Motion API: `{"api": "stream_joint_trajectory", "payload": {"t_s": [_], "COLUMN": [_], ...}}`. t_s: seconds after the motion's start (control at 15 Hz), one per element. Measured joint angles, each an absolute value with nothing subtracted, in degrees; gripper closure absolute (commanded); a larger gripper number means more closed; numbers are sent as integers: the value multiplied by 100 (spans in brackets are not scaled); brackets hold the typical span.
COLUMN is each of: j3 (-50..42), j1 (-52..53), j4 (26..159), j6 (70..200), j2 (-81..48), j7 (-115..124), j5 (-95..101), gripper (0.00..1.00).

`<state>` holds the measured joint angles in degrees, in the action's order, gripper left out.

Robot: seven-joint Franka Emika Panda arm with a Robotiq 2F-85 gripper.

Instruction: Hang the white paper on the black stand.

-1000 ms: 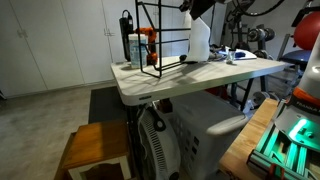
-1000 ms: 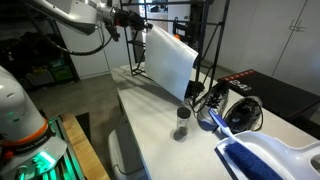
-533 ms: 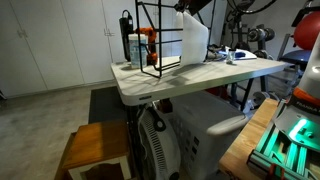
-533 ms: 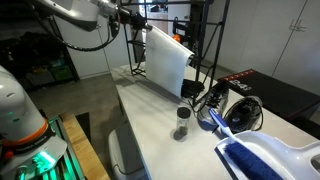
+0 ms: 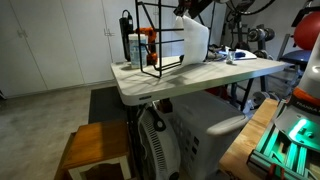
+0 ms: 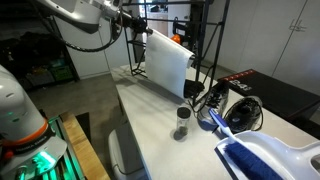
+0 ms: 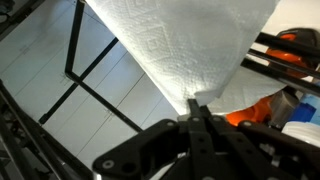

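hand [image 7: 195, 108] pinched shut on white paper [image 7: 190, 45], hanging beside black stand [image 7: 73, 40]. transport step; next, drape over a rod.

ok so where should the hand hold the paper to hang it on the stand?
Upper edge, pinched from the side, as the hand does in the wrist view. The paper is limp and drapes down from that pinch, so it can likely be carried over a rod of the stand.
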<state>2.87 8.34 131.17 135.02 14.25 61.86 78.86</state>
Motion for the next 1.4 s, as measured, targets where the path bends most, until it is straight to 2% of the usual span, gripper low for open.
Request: {"api": "stream_joint_trajectory", "payload": {"t_s": [0.4,0.73,1.4], "j3": [146,145,273], "j1": [734,637,516], "j4": [13050,12916,12903], "j6": [14334,14370,14370], "j2": [1016,984,992], "j7": [4317,2705,2660], "j5": [6392,5022,5053], "gripper": [100,99,100]}}
